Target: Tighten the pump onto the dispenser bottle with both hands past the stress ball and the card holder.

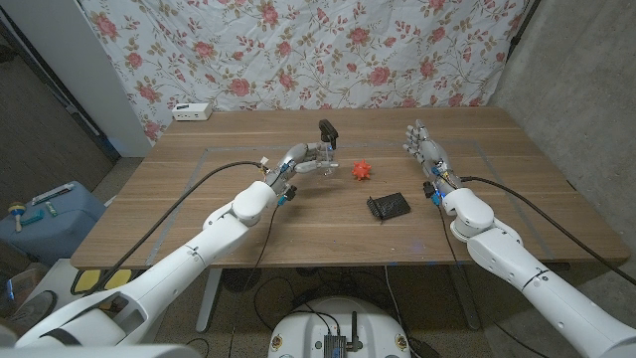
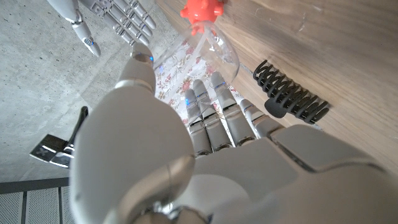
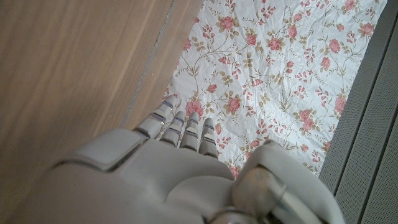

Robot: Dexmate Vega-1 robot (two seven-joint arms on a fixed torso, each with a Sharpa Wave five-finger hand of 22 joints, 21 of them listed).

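The bottle (image 1: 325,159) was clear plastic, see-through enough that the floral backdrop (image 1: 298,50) showed through its body in the left wrist view (image 2: 205,53). A black pump (image 1: 328,131) stood on its top, spout angled toward the robot's right. The bottle was held up above the middle of the table (image 1: 199,209), a little toward the far side.

The left hand (image 1: 301,159) was at the bottle's left side, fingers (image 2: 214,106) reaching up to the body; in the head view the fingers appeared wrapped round it. Contact looked real, but how firm the grip was could not be judged.

The right hand (image 1: 425,147) stood well apart from the bottle on the robot's right, fingers extended and slightly spread, holding nothing. The right wrist view showed the same: fingers (image 3: 183,127) straight, with bare wood and the backdrop beyond.

The red, spiky stress ball (image 1: 362,170) sat just to the right of the bottle, close but not clearly touching. The black, ribbed card holder (image 1: 389,206) lay nearer the robot, between ball and right arm; its comb-like slots were plain in the left wrist view (image 2: 291,94).

No label or writing was readable on the bottle, pump or card holder. A white box (image 1: 192,110) sat at the table's far left edge; any marking on it was too small to read.
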